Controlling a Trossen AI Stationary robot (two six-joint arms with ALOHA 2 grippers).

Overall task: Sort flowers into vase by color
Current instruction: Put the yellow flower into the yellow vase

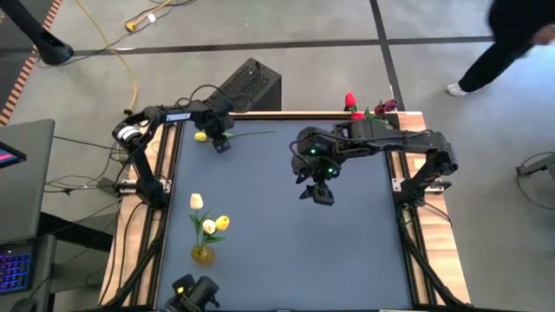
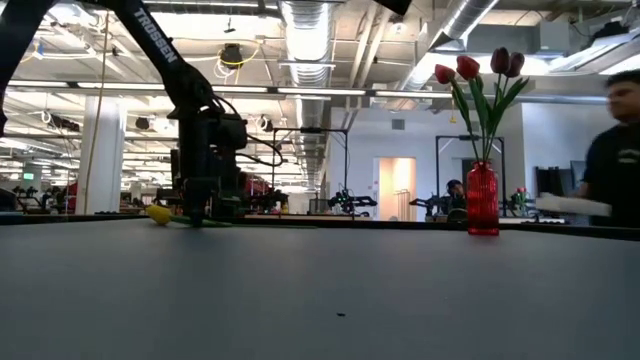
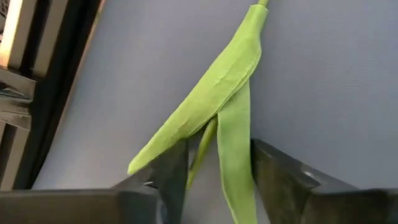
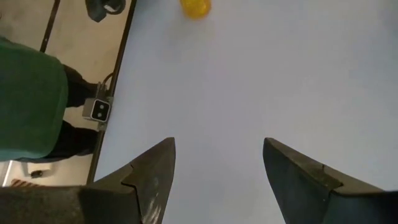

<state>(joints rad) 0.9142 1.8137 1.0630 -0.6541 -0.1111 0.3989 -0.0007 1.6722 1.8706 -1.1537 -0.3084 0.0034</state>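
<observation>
A yellow tulip (image 1: 201,136) lies on the blue-grey table at its far left, its green stem (image 1: 251,133) pointing toward the table's right. My left gripper (image 1: 222,143) points down over the stem just beside the head. In its wrist view the open fingers (image 3: 214,168) stand on either side of the stem and two leaves (image 3: 211,93). My right gripper (image 1: 319,191) hangs open above the table's middle, nothing between its fingers (image 4: 217,162). A yellow vase (image 1: 202,254) with yellow and white tulips stands near left. A red vase (image 2: 482,200) with red tulips stands far right. My left gripper comes from above, pointing down, its fingers lying across the tulip's stem close to the head. The tip of one leaf (image 3: 149,158) reaches one finger (image 3: 174,180); whether the fingers touch the leaves or the stem, I cannot tell. The tulip lies flat on the table.
The table's middle and near right show bare surface (image 1: 286,251). Wooden rails (image 1: 416,251) edge the left and right sides. A black box (image 1: 251,85) sits beyond the far edge. A person (image 1: 512,43) stands beyond the far right corner.
</observation>
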